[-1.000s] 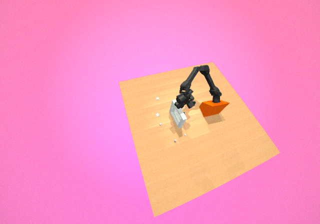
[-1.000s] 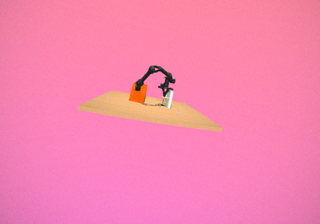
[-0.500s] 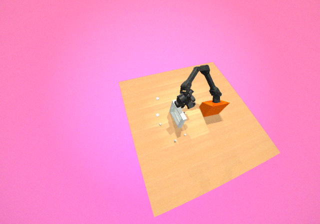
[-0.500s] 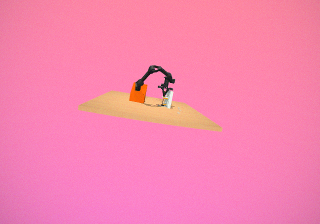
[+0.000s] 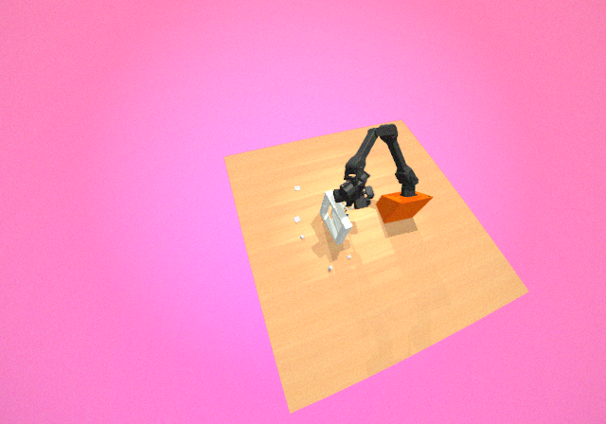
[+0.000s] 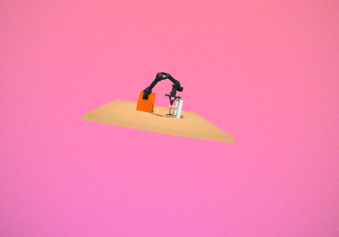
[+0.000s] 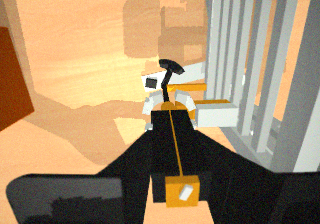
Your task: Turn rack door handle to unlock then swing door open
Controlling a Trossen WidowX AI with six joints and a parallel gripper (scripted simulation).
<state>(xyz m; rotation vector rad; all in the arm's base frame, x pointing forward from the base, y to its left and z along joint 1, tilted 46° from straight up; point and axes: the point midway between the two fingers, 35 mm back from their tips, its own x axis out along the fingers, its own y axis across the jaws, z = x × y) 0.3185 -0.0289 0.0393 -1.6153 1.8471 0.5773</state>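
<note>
My gripper [image 7: 171, 135] [image 5: 345, 210] [image 6: 171, 102] points down and is shut on the orange upright handle. The handle [image 7: 182, 200] shows its square orange top between the black fingers in the wrist view; most of its shaft is hidden. A black hooked piece [image 7: 171, 66] shows at its lower end, pointing roughly along the door. The slatted grey door [image 7: 283, 49] stands to the right of the fingers, joined by a pale bracket [image 7: 216, 115] to the handle side. The white rack frame [image 6: 180, 108] stands upright on the table. I cannot tell whether the door is slightly ajar.
The arm's orange base block [image 5: 399, 206] [image 6: 145, 103] stands on the wooden table [image 5: 391, 322] [image 6: 123, 119], on the handle side of the rack. Several small white pieces lie around the rack, including one piece [image 5: 296, 220] behind it and another [image 5: 329, 268] past its end.
</note>
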